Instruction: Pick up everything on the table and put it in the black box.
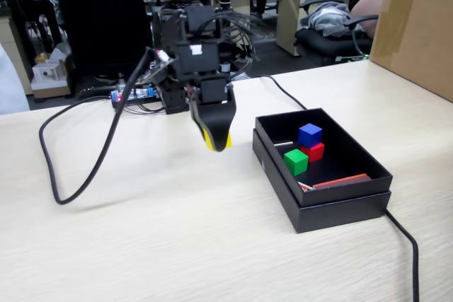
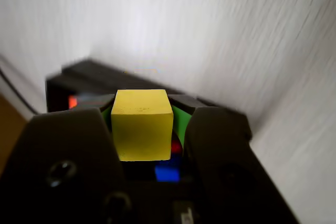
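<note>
While the fixed view half-hides it, the wrist view shows jaws pinching the yellow cube (image 2: 142, 124)

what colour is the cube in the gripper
Yellow. The cube held in the gripper shows best in the wrist view.

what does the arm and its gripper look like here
The arm is black and boxy, with a small white label on its front and bundles of black cables looping off it. The gripper has broad matte black jaws; the wrist view shows green lining on their inner faces.
</note>
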You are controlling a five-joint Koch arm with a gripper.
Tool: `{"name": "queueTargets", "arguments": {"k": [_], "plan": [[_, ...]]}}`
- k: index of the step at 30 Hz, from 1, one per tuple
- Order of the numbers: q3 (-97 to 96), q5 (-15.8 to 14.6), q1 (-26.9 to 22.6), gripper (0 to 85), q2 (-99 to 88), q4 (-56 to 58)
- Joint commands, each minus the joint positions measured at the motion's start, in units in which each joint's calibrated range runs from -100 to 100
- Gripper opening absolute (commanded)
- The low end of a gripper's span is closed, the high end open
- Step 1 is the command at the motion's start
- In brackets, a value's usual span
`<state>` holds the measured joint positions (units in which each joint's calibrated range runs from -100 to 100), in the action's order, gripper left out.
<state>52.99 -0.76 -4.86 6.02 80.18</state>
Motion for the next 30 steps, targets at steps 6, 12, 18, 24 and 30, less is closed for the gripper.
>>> {"name": "queueTargets", "arguments": {"k": [6,12,18,24,30], "plan": [[6.4,-6.1,-9.2,9.6,2.2,-0.4],[11.9,-7.1,-9.8,9.7,14.9,-0.4],[15.4,-7.6,-9.5,10.0,23.3,-0.4],[16.5,-7.9,-9.0,20.9,28.3,-0.3],[16.5,-7.5,-8.4,41.1,27.4,0.1]]}}
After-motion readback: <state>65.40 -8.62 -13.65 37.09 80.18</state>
